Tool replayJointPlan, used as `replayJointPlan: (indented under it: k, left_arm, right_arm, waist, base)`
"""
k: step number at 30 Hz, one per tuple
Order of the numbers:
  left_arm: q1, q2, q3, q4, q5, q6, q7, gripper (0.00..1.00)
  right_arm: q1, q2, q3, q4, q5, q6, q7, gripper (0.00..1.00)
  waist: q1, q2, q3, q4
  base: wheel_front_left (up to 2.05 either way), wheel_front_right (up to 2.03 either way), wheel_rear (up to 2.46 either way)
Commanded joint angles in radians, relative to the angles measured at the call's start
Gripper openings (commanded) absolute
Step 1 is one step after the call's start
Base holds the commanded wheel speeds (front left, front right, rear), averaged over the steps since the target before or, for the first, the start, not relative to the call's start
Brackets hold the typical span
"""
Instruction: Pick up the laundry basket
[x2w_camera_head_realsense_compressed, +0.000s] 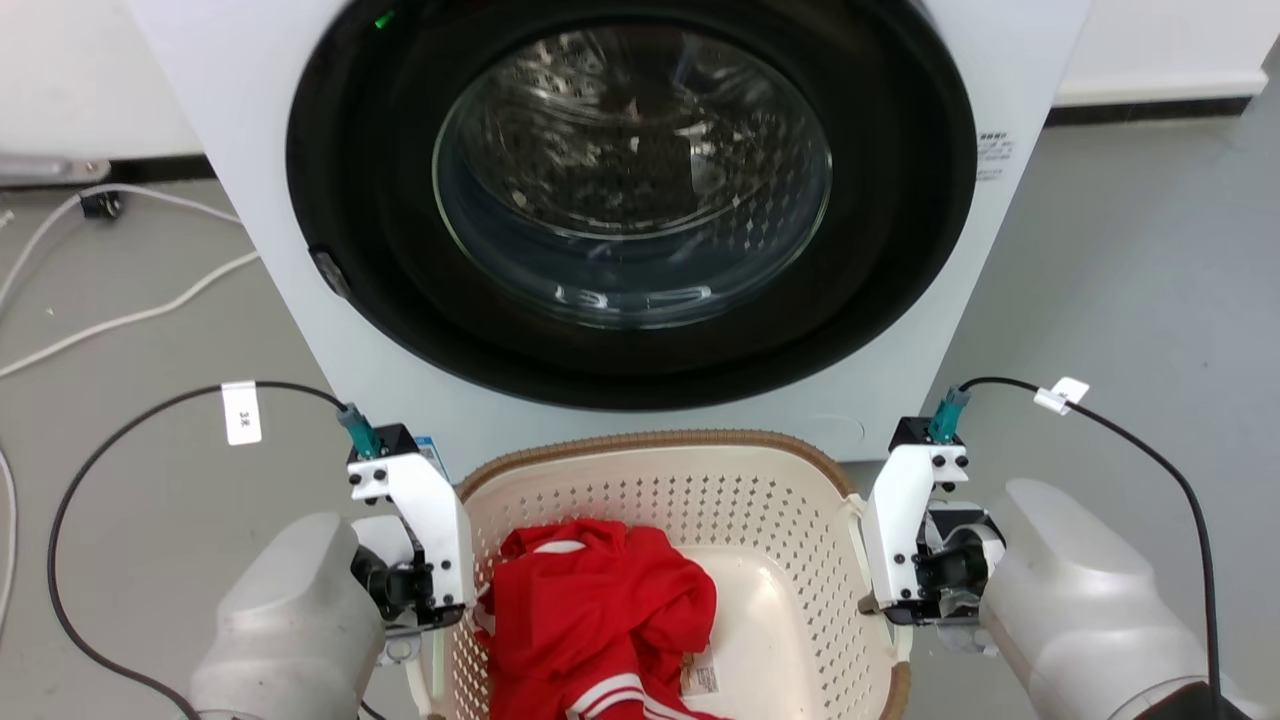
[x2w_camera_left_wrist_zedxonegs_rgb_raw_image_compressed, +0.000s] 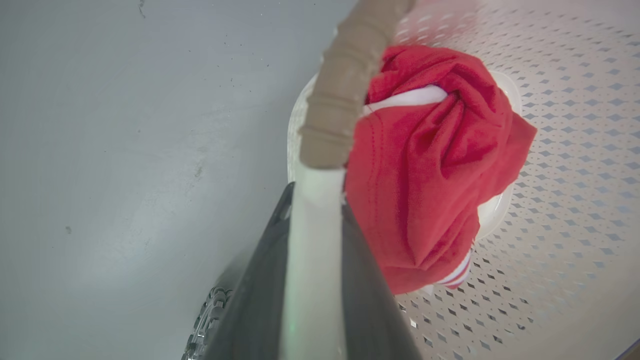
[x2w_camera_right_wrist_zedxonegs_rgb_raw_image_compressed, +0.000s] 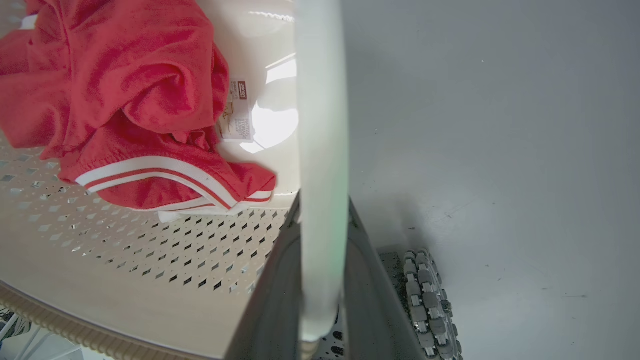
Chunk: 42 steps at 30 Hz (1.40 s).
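The laundry basket (x2w_camera_head_realsense_compressed: 640, 445), cream with perforated walls and a brown woven-look rim, sits between my two arms just in front of the washing machine. A red garment with white stripes (x2w_camera_head_realsense_compressed: 590, 600) lies inside it. My left gripper (x2w_camera_head_realsense_compressed: 435, 625) points down at the basket's left side. In the left wrist view its dark fingers (x2w_camera_left_wrist_zedxonegs_rgb_raw_image_compressed: 260, 280) are shut on the white loop handle (x2w_camera_left_wrist_zedxonegs_rgb_raw_image_compressed: 315, 240) below the brown rim (x2w_camera_left_wrist_zedxonegs_rgb_raw_image_compressed: 345, 90). My right gripper (x2w_camera_head_realsense_compressed: 890, 610) is shut on the other white handle (x2w_camera_right_wrist_zedxonegs_rgb_raw_image_compressed: 322, 150). The perforated wall (x2w_camera_right_wrist_zedxonegs_rgb_raw_image_compressed: 125, 250) and the garment (x2w_camera_right_wrist_zedxonegs_rgb_raw_image_compressed: 125, 75) show beside it.
The white washing machine (x2w_camera_head_realsense_compressed: 240, 120), with its round glass door (x2w_camera_head_realsense_compressed: 630, 170) closed, stands right behind the basket. White cables (x2w_camera_head_realsense_compressed: 130, 310) run over the grey floor at the left. A treaded wheel (x2w_camera_right_wrist_zedxonegs_rgb_raw_image_compressed: 430, 300) of my base is close beneath the right gripper.
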<state>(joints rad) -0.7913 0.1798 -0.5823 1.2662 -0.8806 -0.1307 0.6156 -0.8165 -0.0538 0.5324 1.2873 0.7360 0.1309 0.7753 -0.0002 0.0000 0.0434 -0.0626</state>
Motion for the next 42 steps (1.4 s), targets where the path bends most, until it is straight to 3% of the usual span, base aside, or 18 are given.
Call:
replayJointPlan:
  k: [1,42]
  left_arm:
    - [0.017,0.009,-0.006,0.003,-0.002,0.001,0.002,0.0]
    - [0.087,-0.014,-0.077,-0.003,-0.04,0.001,-0.041,0.0]
  right_arm:
    - [0.019,-0.018,-0.009,0.003,-0.013,0.0,0.001,0.0]
    - [0.105,-0.001,-0.115,0.003,-0.143,0.0,0.031,0.0]
  waist:
    - [0.0002,0.0,-0.038,0.006]
    - [0.0002,0.0,-0.113,0.016]
  base:
    - [0.0,0.0,0.0]
    - [0.0,0.0,0.0]
